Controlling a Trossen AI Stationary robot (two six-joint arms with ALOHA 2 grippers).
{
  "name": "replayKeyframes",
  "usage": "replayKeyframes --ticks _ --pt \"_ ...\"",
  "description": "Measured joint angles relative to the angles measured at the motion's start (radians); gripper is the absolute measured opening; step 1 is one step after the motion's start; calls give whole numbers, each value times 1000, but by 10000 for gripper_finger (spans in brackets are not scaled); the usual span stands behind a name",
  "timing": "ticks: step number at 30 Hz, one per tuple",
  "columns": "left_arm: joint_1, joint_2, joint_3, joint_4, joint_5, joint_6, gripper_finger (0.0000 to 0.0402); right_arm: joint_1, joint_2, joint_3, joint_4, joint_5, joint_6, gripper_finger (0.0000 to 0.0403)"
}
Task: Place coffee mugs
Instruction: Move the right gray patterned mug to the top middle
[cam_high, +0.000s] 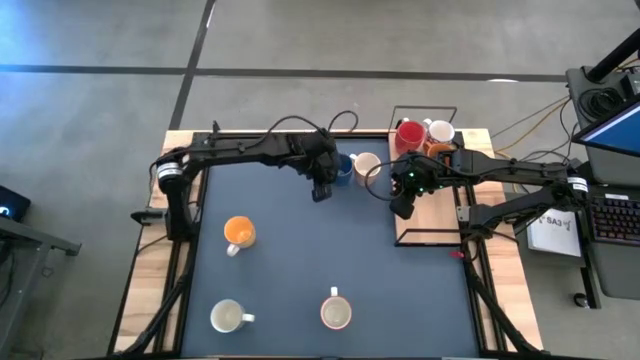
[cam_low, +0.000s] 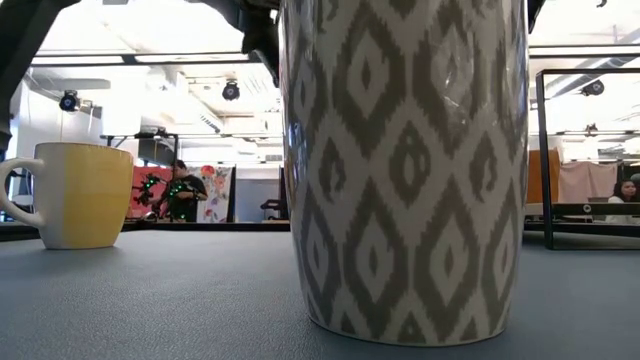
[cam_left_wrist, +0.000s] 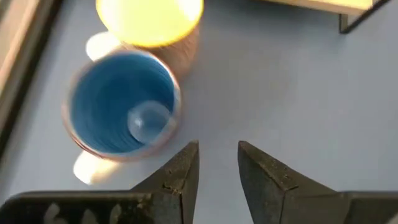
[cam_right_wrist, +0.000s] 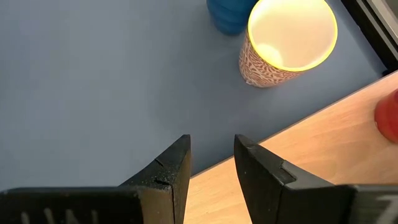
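At the far middle of the dark mat (cam_high: 300, 260), the left gripper (cam_high: 321, 190) hung just beside the blue mug (cam_high: 342, 170), fingers apart and nothing between them; the mug stood upright, touching or nearly touching a patterned mug (cam_high: 366, 166). Judgement: release step for the blue mug, arm due to clear away. Right gripper (cam_high: 402, 207) was also parted and empty, at the mat's edge by the wooden tray (cam_high: 430, 225), where the red mug (cam_high: 408, 134) and others stood. Orange mug (cam_high: 238, 232) and two pale mugs were still waiting on the mat. Next move calls for a pick from the mat.
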Motion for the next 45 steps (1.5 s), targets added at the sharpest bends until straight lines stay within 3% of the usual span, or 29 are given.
replayKeyframes --ticks 11,18,24,45 --pt "-263 -98 -107 -90 -134 -194 94 0 0 0 10 0 0 112" --pt "-462 -123 -125 -146 -105 -240 94 0 0 0 12 0 1 112" --pt "-600 -87 -119 -79 -101 -273 94 0 0 0 13 0 0 112" --pt "-656 20 -118 228 -16 -542 94 0 0 0 20 0 1 112"
